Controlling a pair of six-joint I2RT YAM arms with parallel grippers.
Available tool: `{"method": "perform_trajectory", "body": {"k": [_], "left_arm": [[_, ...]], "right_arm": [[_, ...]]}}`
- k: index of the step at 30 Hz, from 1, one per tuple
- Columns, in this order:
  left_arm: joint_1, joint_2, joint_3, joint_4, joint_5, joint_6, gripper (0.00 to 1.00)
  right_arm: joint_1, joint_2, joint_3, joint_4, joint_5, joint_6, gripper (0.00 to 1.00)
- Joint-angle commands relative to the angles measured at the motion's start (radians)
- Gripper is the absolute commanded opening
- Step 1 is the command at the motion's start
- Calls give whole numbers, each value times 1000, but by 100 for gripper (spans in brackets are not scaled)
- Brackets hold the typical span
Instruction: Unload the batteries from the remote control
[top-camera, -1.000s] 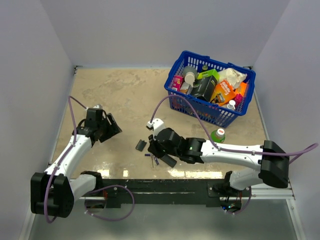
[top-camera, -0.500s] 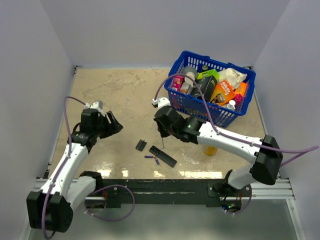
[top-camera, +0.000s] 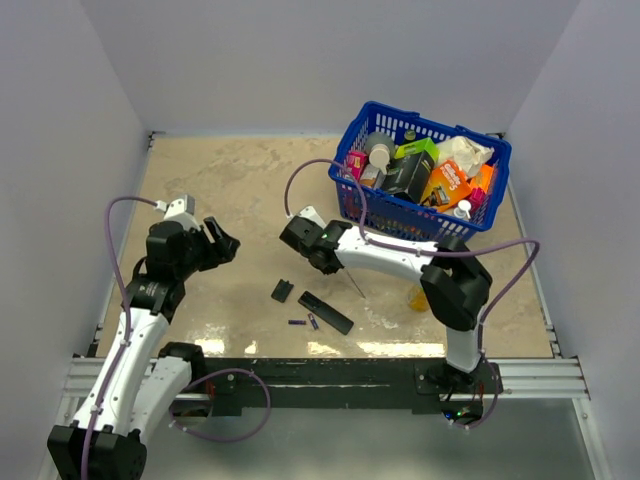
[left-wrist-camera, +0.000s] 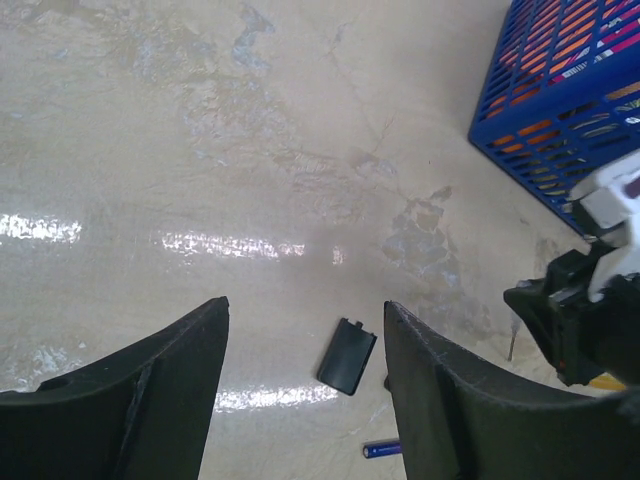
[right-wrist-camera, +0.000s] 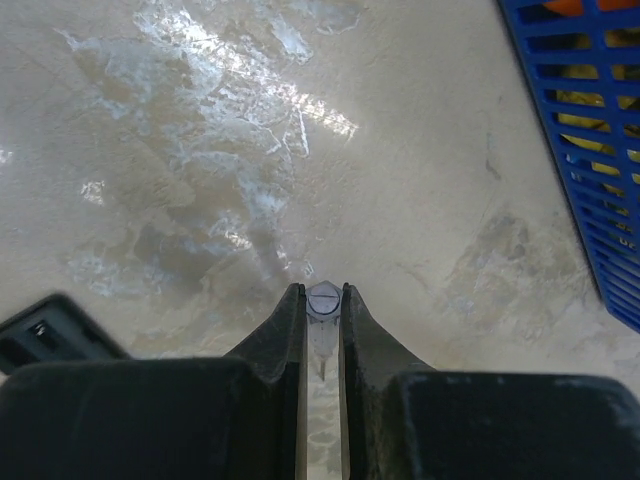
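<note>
The remote control (top-camera: 326, 312) is a slim black bar lying flat near the front of the table. Two small purplish batteries (top-camera: 304, 322) lie loose beside its left end; one battery (left-wrist-camera: 383, 449) shows in the left wrist view. My right gripper (top-camera: 337, 261) (right-wrist-camera: 322, 292) hovers behind the remote, shut on a thin grey stick (top-camera: 352, 283) with a clear handle (right-wrist-camera: 322, 302). My left gripper (top-camera: 222, 243) (left-wrist-camera: 305, 308) stands open and empty at the left, well away from the remote. The black cover piece (top-camera: 282, 290) (left-wrist-camera: 347, 356) lies between its fingers' line of sight.
A blue basket (top-camera: 497, 152) (left-wrist-camera: 520, 120) full of packages stands at the back right. A yellow bottle (top-camera: 420, 299) is partly hidden behind my right arm. A black piece's corner (right-wrist-camera: 45, 328) shows at the right wrist view's left edge. Walls close in the table on three sides.
My right arm came lower and moved toward the back and slightly right, carrying the stick, its elbow folding. The left arm pulled slightly back and left, still open.
</note>
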Motion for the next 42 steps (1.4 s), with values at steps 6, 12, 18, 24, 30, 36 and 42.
{"method": "perform_trajectory", "body": {"k": [6,12,18,24,30,36,42], "left_arm": [[7,41,29,-8,-52,-9,68],[7,42,27,-17,-72,-21,68],[7,52,29,-28,-77,-28,68],[7,104,29,-48,-11,-47,67],[7,197,6,-16,101,-69,67],[7,263,-66,84,203,-112,66],[7,323,-79,125,216,-123,65]], "right_arm": [[-20,98,61,68,-24,-63,19],[-40,106,22,157,-124,-72,19],[-41,73,57,91,-106,-64,4],[-40,-178,-15,105,-295,-58,0],[-37,-412,-249,344,-576,23,0],[-26,-505,-506,724,-863,207,0],[67,-482,-598,947,-854,306,0]]}}
